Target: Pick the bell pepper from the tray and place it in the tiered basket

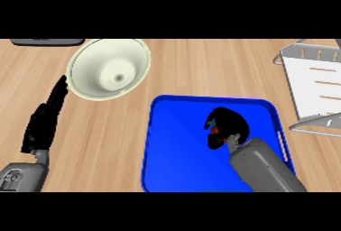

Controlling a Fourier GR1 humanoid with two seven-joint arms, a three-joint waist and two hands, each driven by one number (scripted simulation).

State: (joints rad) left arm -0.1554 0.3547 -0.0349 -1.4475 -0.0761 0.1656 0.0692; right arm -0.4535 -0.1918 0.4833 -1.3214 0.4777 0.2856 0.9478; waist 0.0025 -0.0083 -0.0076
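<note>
The right hand [225,128] is over the middle of the blue tray [174,149], with its fingers curled around a small object. Only a bit of red [215,130] shows between the dark fingers, and I judge this is the bell pepper, inside the hand and above or on the tray. I cannot tell if it is already lifted from the tray bottom.

The left hand [45,122] rests near the left edge of the counter [193,67], its fingers straight and holding nothing, just beside a pale bowl [110,67].

The tiered basket [320,90] stands at the right edge, near the tray but apart from it.

What could go wrong: the pepper is almost fully hidden, so the hold may be only on one side, and it could slip during the move to the right. Also, the raised tray rim lies between the hand and the basket; if the hand travels low, the pepper or the fingers may hit it, or hit the basket's wire frame.
</note>
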